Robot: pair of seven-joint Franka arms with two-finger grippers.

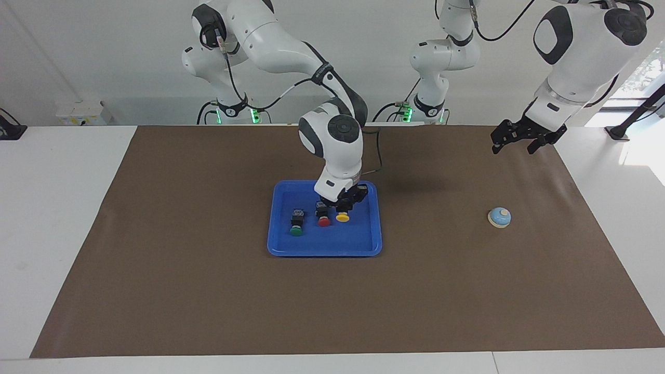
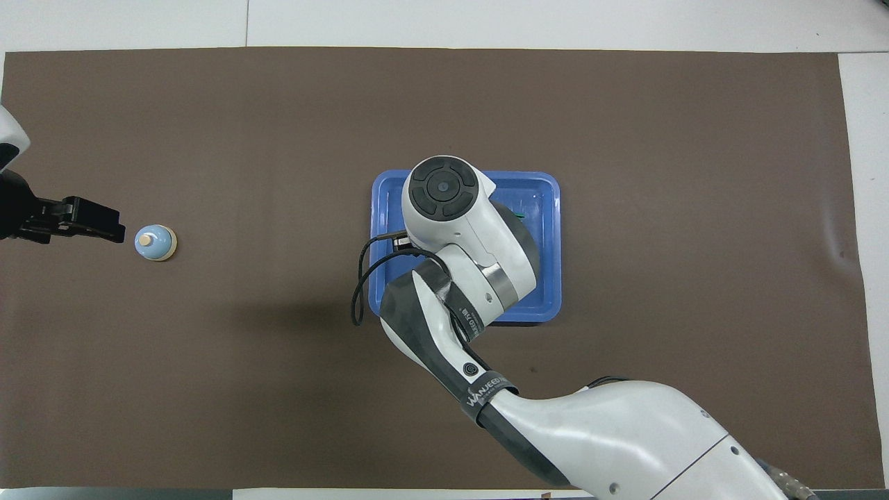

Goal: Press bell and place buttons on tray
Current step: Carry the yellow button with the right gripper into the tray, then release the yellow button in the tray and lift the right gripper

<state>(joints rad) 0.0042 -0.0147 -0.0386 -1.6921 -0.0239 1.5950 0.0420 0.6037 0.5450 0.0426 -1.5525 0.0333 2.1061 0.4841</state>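
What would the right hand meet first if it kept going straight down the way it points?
Most likely the blue tray's floor. The right hand, shut on the yellow button, points down over bare tray beside the red button; its height above the floor is unclear.

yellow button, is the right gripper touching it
Touching: the facing view shows the right gripper shut on the yellow button over the tray.

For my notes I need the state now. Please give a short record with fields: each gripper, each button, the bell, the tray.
right gripper: over the tray, shut on the yellow button
yellow button: held low over the tray, beside the red button
red button: in the tray
green button: in the tray
tray: mid-table on the brown mat
bell: on the mat, toward the left arm's end
left gripper: open, waiting in the air
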